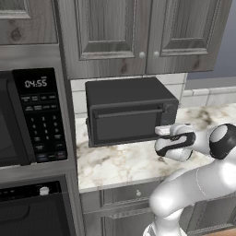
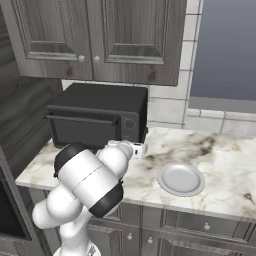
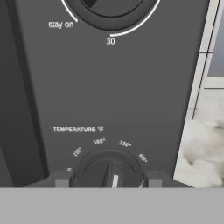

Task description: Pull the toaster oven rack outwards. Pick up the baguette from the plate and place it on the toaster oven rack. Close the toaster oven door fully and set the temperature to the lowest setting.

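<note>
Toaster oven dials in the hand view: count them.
2. The temperature dial sits low, between the gripper fingertips; the timer dial is cut off at the top. Others may lie outside.

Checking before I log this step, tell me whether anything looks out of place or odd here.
Nothing stands out. The toaster oven sits square on the counter with its door shut, the plate lies flat and bare, and nothing is spilled.

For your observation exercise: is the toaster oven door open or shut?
Shut. The toaster oven door stands upright, flush against the toaster oven front, its bar handle along the top edge.
</note>
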You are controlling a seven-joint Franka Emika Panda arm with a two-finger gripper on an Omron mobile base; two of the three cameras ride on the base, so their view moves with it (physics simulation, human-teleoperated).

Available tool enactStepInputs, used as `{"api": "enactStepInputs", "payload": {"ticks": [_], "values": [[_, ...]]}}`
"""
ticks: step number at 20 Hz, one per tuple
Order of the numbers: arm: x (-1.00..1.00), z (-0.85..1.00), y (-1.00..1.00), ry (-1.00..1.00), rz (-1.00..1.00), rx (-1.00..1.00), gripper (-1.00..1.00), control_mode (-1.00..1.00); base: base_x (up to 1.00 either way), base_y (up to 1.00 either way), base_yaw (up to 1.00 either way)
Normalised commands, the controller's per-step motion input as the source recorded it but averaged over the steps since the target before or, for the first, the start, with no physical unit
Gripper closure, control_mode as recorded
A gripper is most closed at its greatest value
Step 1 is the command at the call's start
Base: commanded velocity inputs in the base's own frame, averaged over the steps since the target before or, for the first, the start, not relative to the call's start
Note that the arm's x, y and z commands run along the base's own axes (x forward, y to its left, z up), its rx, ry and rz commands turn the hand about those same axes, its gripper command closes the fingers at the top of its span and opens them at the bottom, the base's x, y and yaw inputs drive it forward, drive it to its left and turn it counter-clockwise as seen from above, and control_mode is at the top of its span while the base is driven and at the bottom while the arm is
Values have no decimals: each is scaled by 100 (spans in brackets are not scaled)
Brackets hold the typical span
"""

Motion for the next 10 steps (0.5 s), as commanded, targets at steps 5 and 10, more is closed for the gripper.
{"api": "enactStepInputs", "payload": {"ticks": [5,10], "values": [[0,0,0,0,0,0,100,-100,0,0,0],[0,0,0,0,0,-1,100,-100,0,0,0]]}}
